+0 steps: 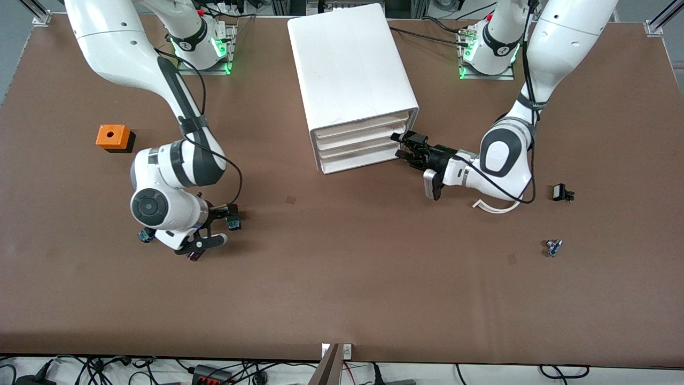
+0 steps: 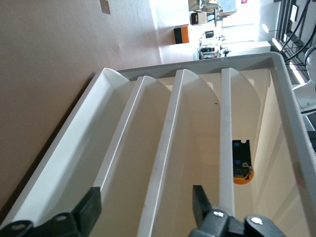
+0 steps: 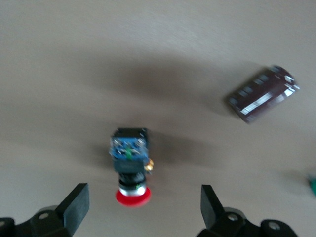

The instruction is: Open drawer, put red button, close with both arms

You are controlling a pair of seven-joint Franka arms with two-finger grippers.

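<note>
Left gripper (image 2: 143,210) sits with fingers apart against the white cabinet's (image 2: 289,103) stacked drawer fronts, straddling the drawer (image 2: 163,163); a black-and-orange part (image 2: 242,163) lies inside a neighbouring drawer.

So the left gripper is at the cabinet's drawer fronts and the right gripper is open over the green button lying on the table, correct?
Not quite: the cap is red, not green. The right wrist view shows the red button lying on the table between the open fingers of the right gripper. The rest holds: the left gripper is at the cabinet's drawer fronts.
</note>
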